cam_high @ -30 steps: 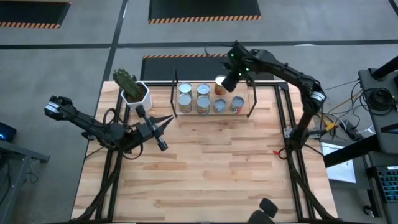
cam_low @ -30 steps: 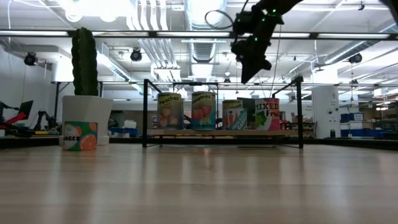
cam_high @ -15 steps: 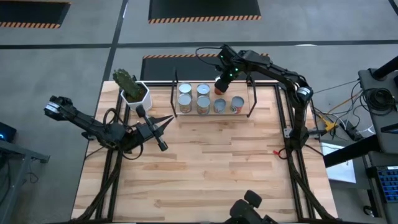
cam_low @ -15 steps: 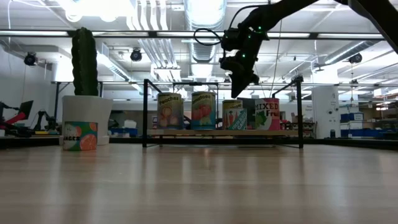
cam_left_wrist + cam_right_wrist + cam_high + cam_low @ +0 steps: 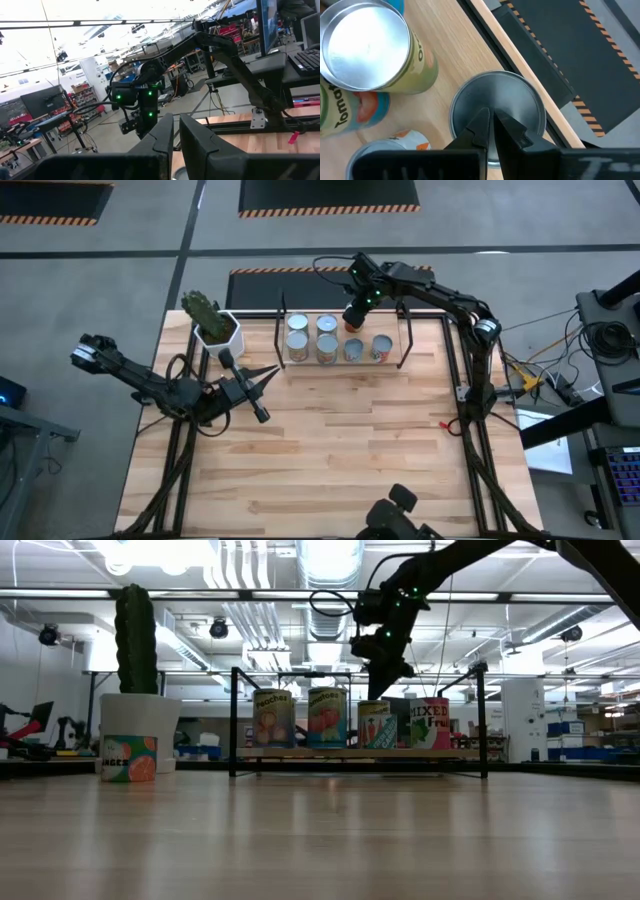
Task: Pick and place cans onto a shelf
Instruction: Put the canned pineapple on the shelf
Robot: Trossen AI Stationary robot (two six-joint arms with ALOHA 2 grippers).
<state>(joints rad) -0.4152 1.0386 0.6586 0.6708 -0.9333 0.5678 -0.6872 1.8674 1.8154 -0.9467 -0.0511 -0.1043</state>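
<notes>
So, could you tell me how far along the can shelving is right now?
Mostly done: about seven cans stand on the shelf. In hand: the right gripper, shut, hangs just over a rear can, not gripping it. Left: one orange-labelled can stands on the table by the cactus pot. The left gripper waits shut at the table's left side.

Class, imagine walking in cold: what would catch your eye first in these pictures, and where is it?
First, the right hand, shut, poised over a can at the back of the shelf on the table's far edge, where more cans stand in rows. Next, the tall cactus in its white pot at the table's far left corner. The left hand, shut, waits by it.
</notes>
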